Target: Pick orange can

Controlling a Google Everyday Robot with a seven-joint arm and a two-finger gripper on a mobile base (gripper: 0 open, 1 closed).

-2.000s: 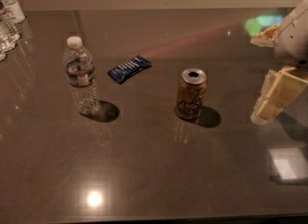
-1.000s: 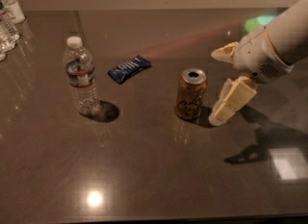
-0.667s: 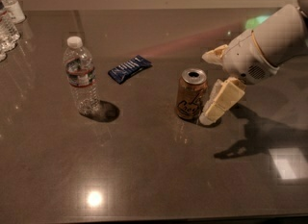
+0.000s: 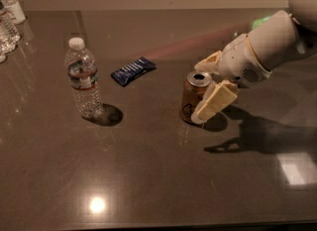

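Can: the orange can (image 4: 190,101) stood upright on the dark table (image 4: 148,180), right of centre, long axis vertical, silver top facing up.
Gripper: the gripper (image 4: 198,92) was at the can, coming in from the can's right side, low over the tabletop.
Key relation: the can lay between the two fingers (image 4: 217,100) — one finger crossed in front of its right flank, the other reached behind its rim. The fingers' gap ran across the can's upright axis, so a sideways squeeze would catch the body.
Fingers: spread apart, not yet clamped; whether either pad was already touching the metal could not be told.
Arm pose: the arm (image 4: 270,44) sloped down from the upper right, wrist bent so the fingers pointed left and downward toward the can.
Neighbours: the water bottle (image 4: 83,79) and the blue snack packet (image 4: 132,70) were well apart to the left — clear of the approach.
Next move, as a judgement: close on the can, then lift straight up.
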